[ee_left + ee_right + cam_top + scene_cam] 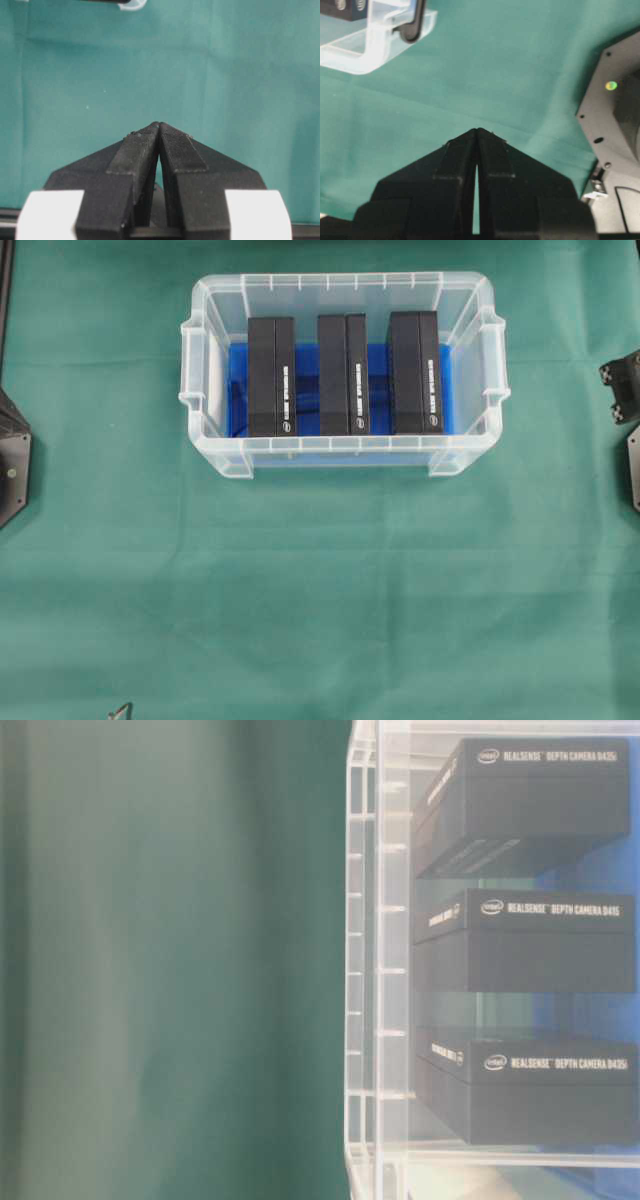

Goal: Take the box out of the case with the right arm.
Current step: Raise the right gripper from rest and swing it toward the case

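The case (345, 282) is a clear plastic tub with a blue bottom, standing at the back middle of the green cloth. Three black boxes stand in a row inside it: left (271, 375), middle (343, 373) and right (415, 370). The table-level view shows the case wall (365, 970) and the boxes' printed sides (540, 945). My right gripper (477, 130) is shut and empty over bare cloth, well away from the case, whose corner handle (370, 45) shows far off at the upper left. My left gripper (159, 123) is also shut and empty above the cloth.
Black parts of the right arm (625, 390) sit at the right edge of the overhead view, and the left arm's base (12, 460) at the left edge. In the right wrist view a black base plate (615, 125) stands close on the right. A small metal piece (122, 710) lies at the front.
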